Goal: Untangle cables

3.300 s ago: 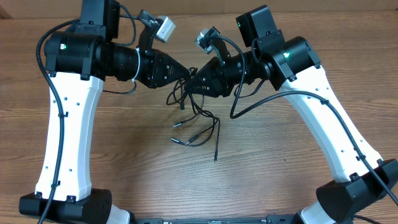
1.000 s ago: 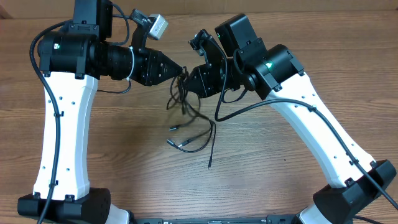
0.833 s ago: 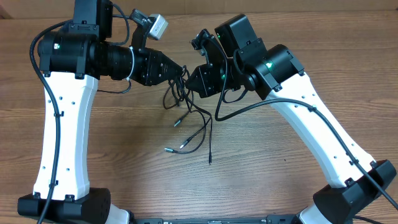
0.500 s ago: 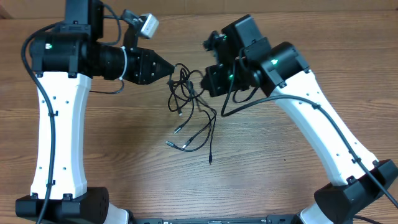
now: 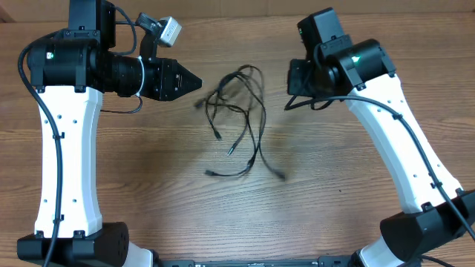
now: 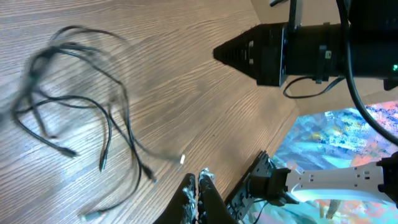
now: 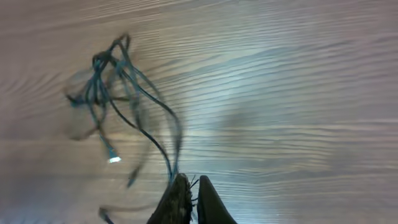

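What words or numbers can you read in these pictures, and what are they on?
None: no word, number or label can be read on the robot arms, the cables or the table.
The colourful patch past the table's edge is too blurred to show any writing.

The cables (image 5: 226,93) are thin black wires, tangled in loose overlapping loops and still moving above the bench (image 5: 148,200) near its middle. The far end is the densest. Several strands trail toward the near side, ending in tiny plugs (image 5: 210,172) spread apart. Some strands look blurred.
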